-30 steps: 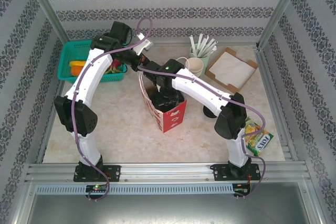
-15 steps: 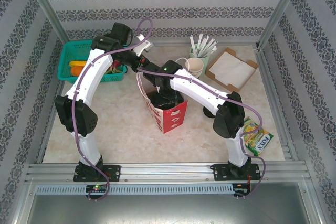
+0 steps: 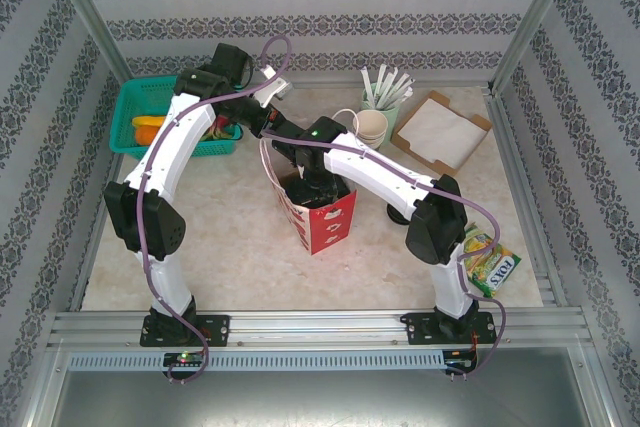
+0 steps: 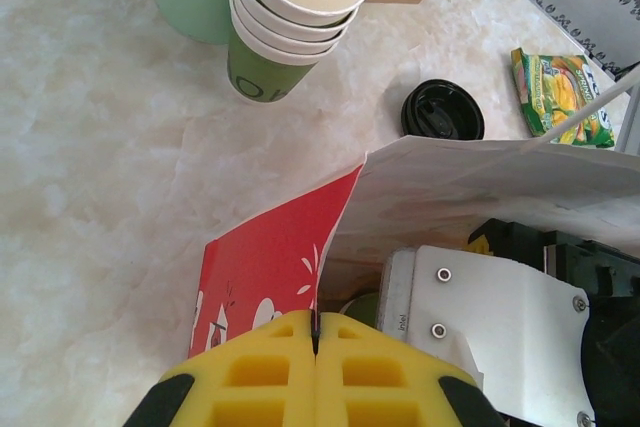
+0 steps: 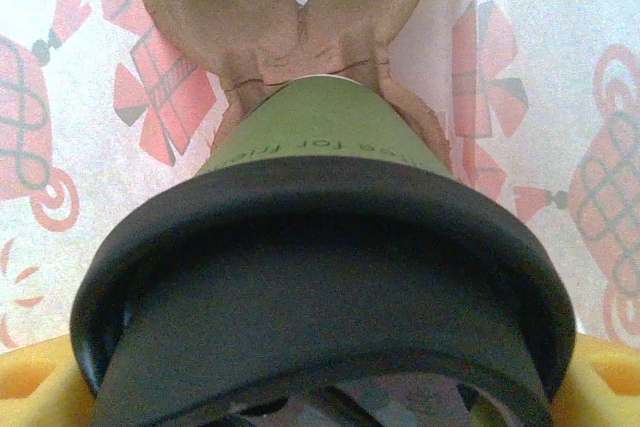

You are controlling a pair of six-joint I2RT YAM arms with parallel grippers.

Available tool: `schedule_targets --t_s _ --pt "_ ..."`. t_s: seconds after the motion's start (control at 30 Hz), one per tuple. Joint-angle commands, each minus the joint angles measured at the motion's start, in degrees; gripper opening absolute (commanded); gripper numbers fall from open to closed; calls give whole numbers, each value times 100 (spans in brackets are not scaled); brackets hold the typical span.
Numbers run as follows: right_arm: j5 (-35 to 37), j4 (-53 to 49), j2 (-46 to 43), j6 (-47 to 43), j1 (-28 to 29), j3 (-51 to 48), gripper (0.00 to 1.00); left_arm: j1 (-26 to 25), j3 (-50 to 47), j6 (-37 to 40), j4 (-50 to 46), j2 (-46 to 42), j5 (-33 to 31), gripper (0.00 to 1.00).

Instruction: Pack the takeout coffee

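The takeout coffee [image 5: 320,142], a green cup under a black lid [image 5: 320,277], hangs inside the red paper bag [image 3: 328,219] over a brown pulp carrier [image 5: 280,17] at the bag's bottom. My right gripper [image 5: 320,384] is shut on it, one yellow fingertip [image 5: 30,387] showing at each side of the lid. In the top view the right gripper [image 3: 312,185] reaches down into the bag's mouth. The left gripper [image 4: 316,335] is shut on the bag's [image 4: 265,257] upper rim at its back edge, holding it open. A sliver of the green cup [image 4: 362,307] shows in the left wrist view.
A stack of lidless cups [image 4: 290,17] and a mint holder with sticks [image 3: 380,97] stand behind the bag. A loose black lid [image 4: 442,110] lies to the bag's right, near a snack packet [image 3: 490,265]. A cardboard tray [image 3: 438,129] sits back right, a teal basket [image 3: 150,112] back left.
The right gripper has sunk a little deeper into the bag with the cup. The left arm has held still.
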Motion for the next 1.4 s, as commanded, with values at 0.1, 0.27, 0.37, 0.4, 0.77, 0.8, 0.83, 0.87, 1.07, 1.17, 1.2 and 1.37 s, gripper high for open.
schedule_targets --t_s 0.1,0.27,0.37,0.4,0.77,0.8,0.83,0.87,1.07,1.17,1.2,1.37 --pt "138 35 -18 44 2 -124 44 66 -68 -21 161 -237 17 0" --pt "97 -101 40 91 10 -116 44 69 -99 -19 145 -250 -27 0" --pt "68 -154 27 105 17 -81 44 70 -111 -10 177 -277 -50 0" --pt "83 -172 19 104 12 -67 44 65 -109 -11 181 -274 -50 0" --pt "112 -401 8 98 11 -36 44 68 -81 -6 166 -274 -23 0" --pt "100 -388 14 100 19 -45 44 68 -79 -2 165 -278 -26 0" --pt "88 -362 16 104 9 -52 44 64 -77 -1 170 -283 -23 0" --pt "90 -348 23 105 11 -45 44 72 -81 -1 169 -278 -29 0" --pt "18 -419 60 133 11 -4 44 73 -69 10 152 -289 -42 0" --pt "-15 -505 47 141 24 54 44 65 -72 33 153 -304 -58 0" --pt "-35 -538 42 135 20 80 44 64 -65 37 159 -310 -67 0" --pt "-46 -748 57 122 35 237 44 76 -68 39 136 -327 -67 0"
